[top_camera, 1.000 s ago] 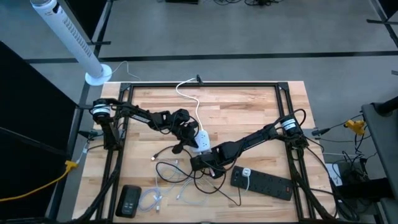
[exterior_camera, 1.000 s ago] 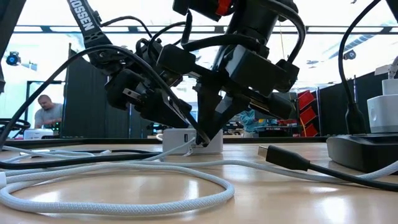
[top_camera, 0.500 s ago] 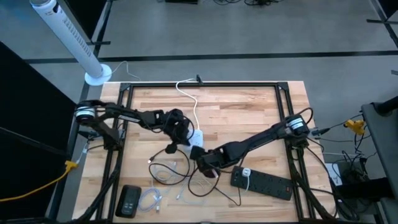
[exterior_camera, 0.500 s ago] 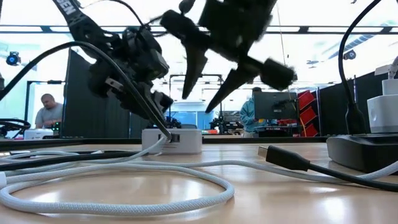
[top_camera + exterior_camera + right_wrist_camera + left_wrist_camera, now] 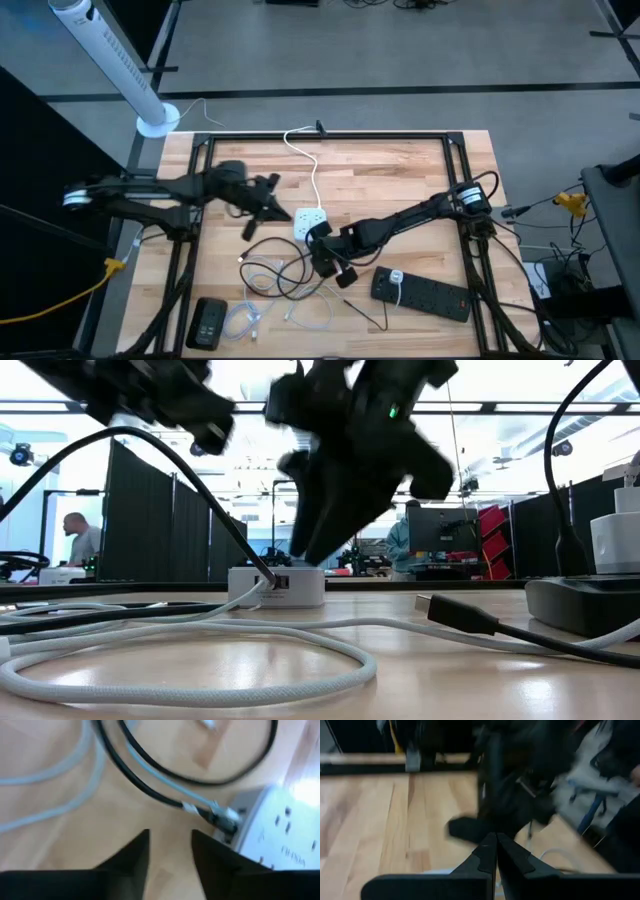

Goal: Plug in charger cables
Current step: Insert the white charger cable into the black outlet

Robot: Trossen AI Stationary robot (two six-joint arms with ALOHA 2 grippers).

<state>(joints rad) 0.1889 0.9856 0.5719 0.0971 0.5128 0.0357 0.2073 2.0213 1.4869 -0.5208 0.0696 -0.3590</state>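
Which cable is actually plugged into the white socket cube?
The black cable: its plug sits in the white socket cube side. The other cables lie loose on the table.

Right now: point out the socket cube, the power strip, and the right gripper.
socket cube (image 5: pixel 309 222), high view, top face.
power strip (image 5: pixel 432 296), high view, mid body.
right gripper (image 5: pixel 170 847), right wrist view, gap between open fingers.

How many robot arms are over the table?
2. The dark left robot arm reaches in from the left edge of the wooden table. The dark right robot arm reaches in from the right, ending beside the square white socket cube.
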